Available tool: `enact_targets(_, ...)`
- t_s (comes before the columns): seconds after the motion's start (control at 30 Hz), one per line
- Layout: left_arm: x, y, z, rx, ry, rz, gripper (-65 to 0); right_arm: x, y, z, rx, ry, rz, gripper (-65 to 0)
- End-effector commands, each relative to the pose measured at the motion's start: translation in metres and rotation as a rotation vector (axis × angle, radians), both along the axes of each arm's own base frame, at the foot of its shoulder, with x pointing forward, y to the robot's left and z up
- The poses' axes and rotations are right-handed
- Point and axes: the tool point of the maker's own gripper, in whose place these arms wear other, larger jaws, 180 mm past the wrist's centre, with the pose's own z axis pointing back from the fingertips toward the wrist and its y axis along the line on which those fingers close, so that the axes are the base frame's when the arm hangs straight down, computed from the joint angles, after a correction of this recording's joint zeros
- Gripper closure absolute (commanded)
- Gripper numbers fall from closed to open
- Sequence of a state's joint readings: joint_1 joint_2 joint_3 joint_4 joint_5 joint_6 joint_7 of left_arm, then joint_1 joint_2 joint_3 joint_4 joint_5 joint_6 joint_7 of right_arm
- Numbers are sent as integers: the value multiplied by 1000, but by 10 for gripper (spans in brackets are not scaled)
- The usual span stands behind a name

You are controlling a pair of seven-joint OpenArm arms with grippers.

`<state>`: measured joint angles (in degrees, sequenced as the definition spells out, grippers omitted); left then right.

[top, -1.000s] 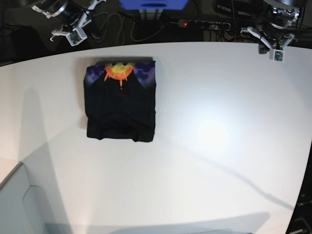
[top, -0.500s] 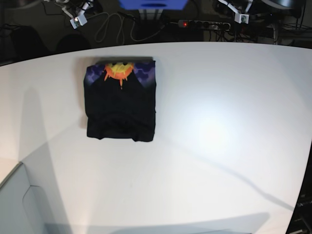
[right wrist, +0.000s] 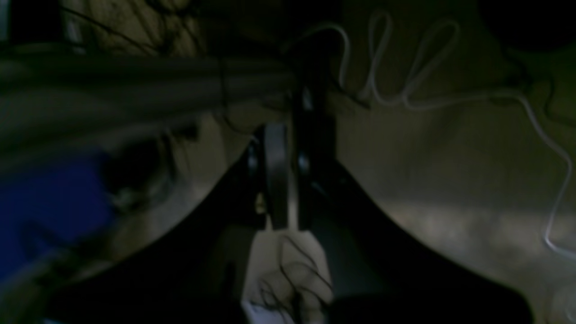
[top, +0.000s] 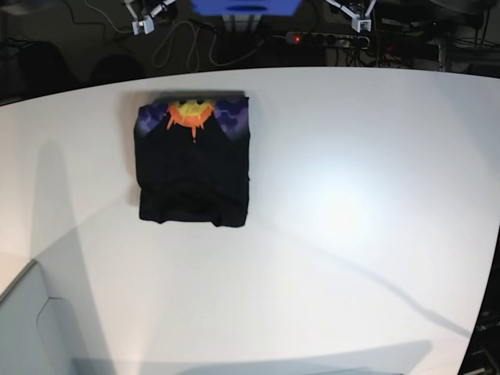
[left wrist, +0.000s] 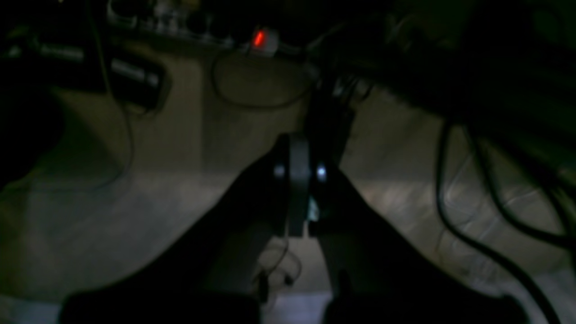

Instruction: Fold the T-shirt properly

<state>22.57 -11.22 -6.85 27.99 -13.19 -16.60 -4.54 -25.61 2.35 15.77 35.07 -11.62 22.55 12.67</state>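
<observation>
Black T-shirt [top: 194, 162] lies as compact folded rectangle on white table [top: 351, 211], 10 o'clock sector, print strip at far edge. Folding judged complete; nothing visibly left. Left gripper [top: 355, 17] and right gripper [top: 146, 19]: fingers closed, empty, beyond table's 12 o'clock edge.

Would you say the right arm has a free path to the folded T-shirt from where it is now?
Probably yes: the T-shirt lies alone on the white table, nothing on or beside it. The right hand is shut, empty, and still moving beyond the table's far edge on that side.
</observation>
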Motion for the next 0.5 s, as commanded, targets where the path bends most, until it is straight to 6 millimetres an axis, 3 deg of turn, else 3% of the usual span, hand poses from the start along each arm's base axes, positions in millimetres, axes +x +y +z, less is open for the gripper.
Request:
enact_targets(0.0,0,2,-5,20,18,-10,0,-1,-5,-6,-36,10,2,-1)
enact_targets(0.13,-3,-3,-20,36,98,-46,0,-8,-33,-31,-281,90,36,-1)
enact_targets(0.23,5,-12,-22,26,90,-73,0,-5,-53,-35,-436,107,49,-1)
enact_targets(0.47,10,-18,-25,6,135,-110,0,-9,-53,-35,-497,122,44,-1)
